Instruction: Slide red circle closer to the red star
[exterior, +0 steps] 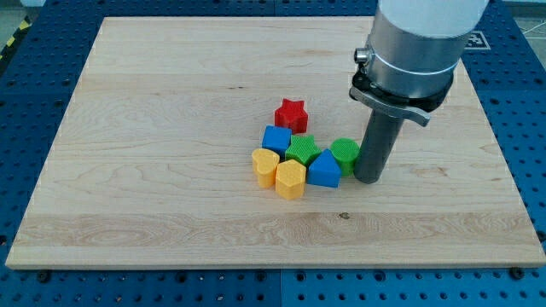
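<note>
The red star (291, 114) lies near the board's middle, at the top of a cluster of blocks. No red circle shows in the camera view; the arm may hide it. My tip (368, 178) rests on the board at the cluster's right side, touching or almost touching the green circle (344, 151). The tip is to the lower right of the red star, about two block widths away.
Below the red star lie a blue cube (276, 138), a green star (302, 151), a blue house-shaped block (324, 169), a yellow heart (264, 166) and a yellow hexagon (290, 179), packed together. The wooden board (153, 128) sits on a blue perforated table.
</note>
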Controlling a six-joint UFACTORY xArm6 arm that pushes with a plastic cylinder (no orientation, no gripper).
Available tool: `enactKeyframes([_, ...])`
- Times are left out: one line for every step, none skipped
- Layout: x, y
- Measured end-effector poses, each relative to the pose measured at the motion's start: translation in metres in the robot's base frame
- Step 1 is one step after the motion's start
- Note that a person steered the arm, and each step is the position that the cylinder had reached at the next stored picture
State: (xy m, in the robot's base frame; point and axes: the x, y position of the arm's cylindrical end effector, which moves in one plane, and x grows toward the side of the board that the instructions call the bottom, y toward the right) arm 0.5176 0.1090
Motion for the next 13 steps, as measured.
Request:
enactKeyframes([0.0, -0.006])
enactKeyframes([0.0, 0.013])
enactKeyframes([0.0, 0.063])
enactKeyframes([-0.001, 0.086])
enactKeyframes([-0.013, 0.078])
enactKeyframes([-0.025, 0.052])
enactKeyframes([-0.025, 0.046])
enactKeyframes([-0.025, 0.068])
enactKeyframes([-0.054, 0.095])
enactKeyframes([-0.087, 0.092])
enactKeyframes([-0.091, 0.075])
enactKeyframes([-0.079, 0.055])
enactKeyframes([-0.07, 0.033])
